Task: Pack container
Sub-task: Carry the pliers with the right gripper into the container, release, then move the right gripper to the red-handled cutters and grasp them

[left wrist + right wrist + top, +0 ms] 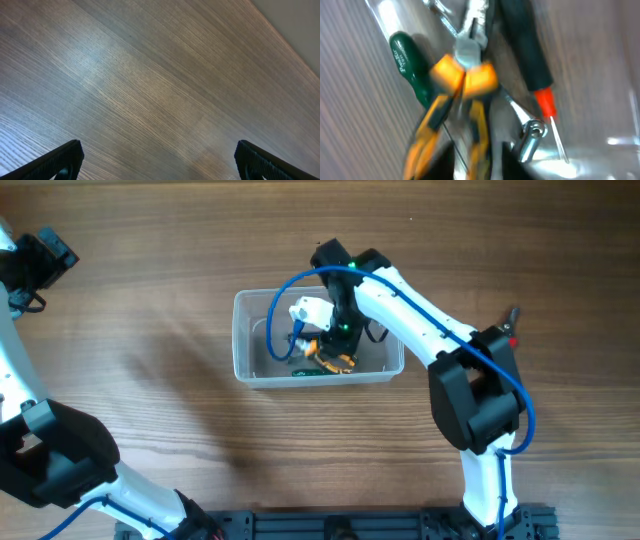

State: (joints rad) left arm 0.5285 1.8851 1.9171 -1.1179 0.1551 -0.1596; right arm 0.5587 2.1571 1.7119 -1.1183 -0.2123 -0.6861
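The right wrist view resolves orange pliers (462, 80) and a green screwdriver (410, 65) in the container (237, 340), lying on the surface (150, 330), long axis left-right; right claw (330, 352) sits inside it, grip untellable, left claw (157, 162) wide, well apart.

Pliers (465, 80) are orange with black, the green screwdriver (411, 64) white-lettered (the black screwdriver (525, 45) has a red collar)
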